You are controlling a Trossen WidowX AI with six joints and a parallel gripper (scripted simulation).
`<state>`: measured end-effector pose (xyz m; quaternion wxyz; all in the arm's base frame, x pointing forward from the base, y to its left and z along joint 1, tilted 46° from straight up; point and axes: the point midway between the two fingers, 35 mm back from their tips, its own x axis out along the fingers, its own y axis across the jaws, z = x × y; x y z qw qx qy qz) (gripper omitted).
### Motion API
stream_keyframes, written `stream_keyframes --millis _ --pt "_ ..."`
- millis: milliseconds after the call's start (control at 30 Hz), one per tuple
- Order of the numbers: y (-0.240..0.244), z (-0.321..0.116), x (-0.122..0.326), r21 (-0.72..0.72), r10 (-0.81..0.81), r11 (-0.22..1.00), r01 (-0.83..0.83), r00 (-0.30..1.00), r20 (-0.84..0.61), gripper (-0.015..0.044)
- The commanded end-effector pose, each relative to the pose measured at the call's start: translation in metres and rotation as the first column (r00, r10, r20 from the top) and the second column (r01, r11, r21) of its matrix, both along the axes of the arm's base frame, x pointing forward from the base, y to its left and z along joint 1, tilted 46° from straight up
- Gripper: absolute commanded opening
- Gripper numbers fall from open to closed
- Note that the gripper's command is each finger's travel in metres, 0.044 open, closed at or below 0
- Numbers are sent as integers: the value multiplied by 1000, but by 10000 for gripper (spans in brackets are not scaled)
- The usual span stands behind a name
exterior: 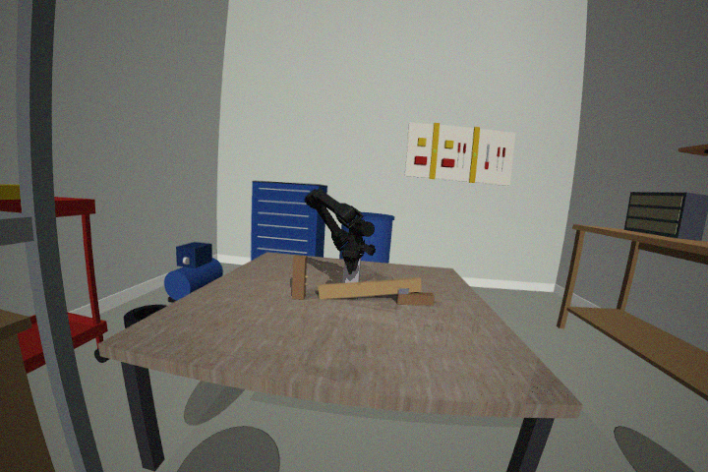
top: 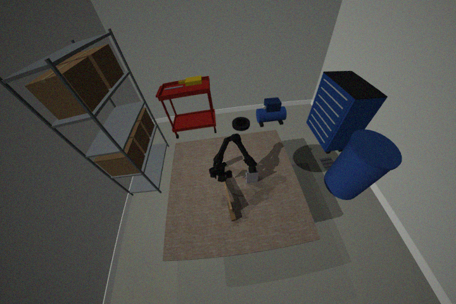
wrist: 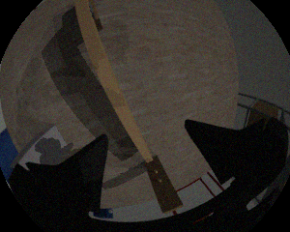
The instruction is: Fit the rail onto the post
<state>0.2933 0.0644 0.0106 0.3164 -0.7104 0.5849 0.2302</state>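
While the gripper (wrist: 145,149) hangs spread wide and holding nothing above the rail (wrist: 113,91), the rail slopes from the footboard block (exterior: 415,298) at three o'clock down to the table (exterior: 332,344) near the post (exterior: 298,276), unfitted, since no grasp exists yet.

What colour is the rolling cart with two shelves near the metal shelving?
Red; the cart shows best in the top view, with a yellow item on its upper shelf.

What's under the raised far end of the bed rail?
The low footboard block sits under the rail there, with a small grey bracket at the joint. How the rail seats inside the bracket is covered.
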Motion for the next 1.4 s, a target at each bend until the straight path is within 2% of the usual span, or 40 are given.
stream_keyframes --millis 0,1367 --pt "-48 -5 -10 -33 67 996 -77 969 -236 440" --pt "-82 -45 -3 -33 68 996 -78 969 -236 440"
